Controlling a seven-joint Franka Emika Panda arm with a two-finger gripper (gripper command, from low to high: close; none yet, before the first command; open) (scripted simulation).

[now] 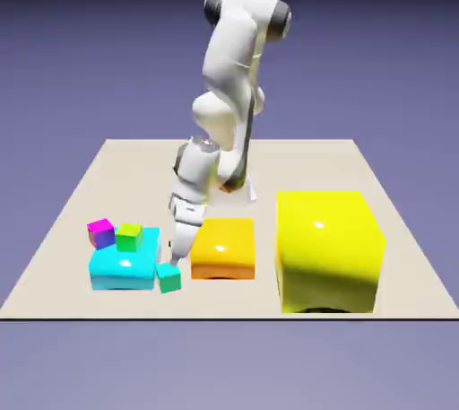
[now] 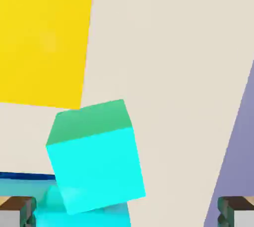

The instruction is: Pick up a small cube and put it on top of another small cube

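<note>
Hand view shows the gripper (image 2: 127, 211) spread wide w/ nothing pinched, the small cube (image 2: 94, 159) loose on the table (image 2: 173, 47) just beside the cyan block (image 1: 121, 269), so pickup & stacking are both left, I think.

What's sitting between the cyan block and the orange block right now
In the exterior view, the small teal-green cube lies in the gap between the cyan block and the orange block, with the open gripper just above it.
</note>
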